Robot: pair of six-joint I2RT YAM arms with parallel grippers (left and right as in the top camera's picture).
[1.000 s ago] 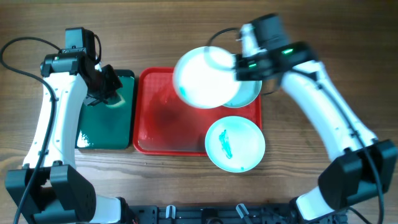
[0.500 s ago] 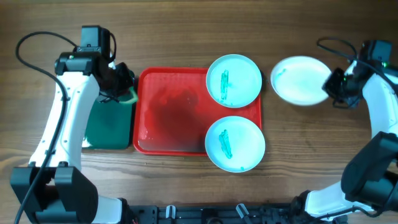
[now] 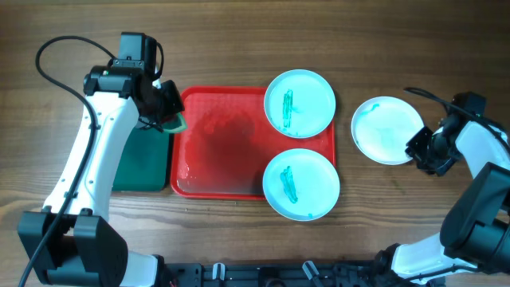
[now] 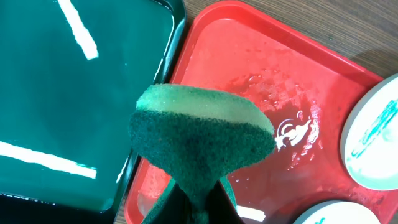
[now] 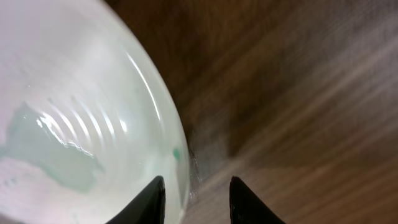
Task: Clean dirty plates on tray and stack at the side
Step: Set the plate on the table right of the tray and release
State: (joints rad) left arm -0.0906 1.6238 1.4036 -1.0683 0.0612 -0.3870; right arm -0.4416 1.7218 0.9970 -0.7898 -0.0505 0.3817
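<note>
Overhead: large red rectangular plastic tray [image 3: 223, 151] is loaded on its right side with a pale cyan round plate [image 3: 299, 102] and a second cyan plate [image 3: 301, 183]. A white round plate [image 3: 386, 130] is laid on the wooden table [image 3: 398, 48] further right.
Left wrist: green foam sponge [image 4: 199, 130] is clamped by left gripper [image 4: 200, 208] over the tray's rim.
Right wrist: right gripper [image 5: 196, 199] is parted astride the white plate's rim.

Overhead: bright, even light; soft shadows on the bench [image 3: 239, 48].
Left wrist: white glare streaks on the dark green tray [image 4: 62, 93]; sponge [image 4: 199, 130] sharp.
Right wrist: white plate [image 5: 74, 124] and wood blurred, smeared.
</note>
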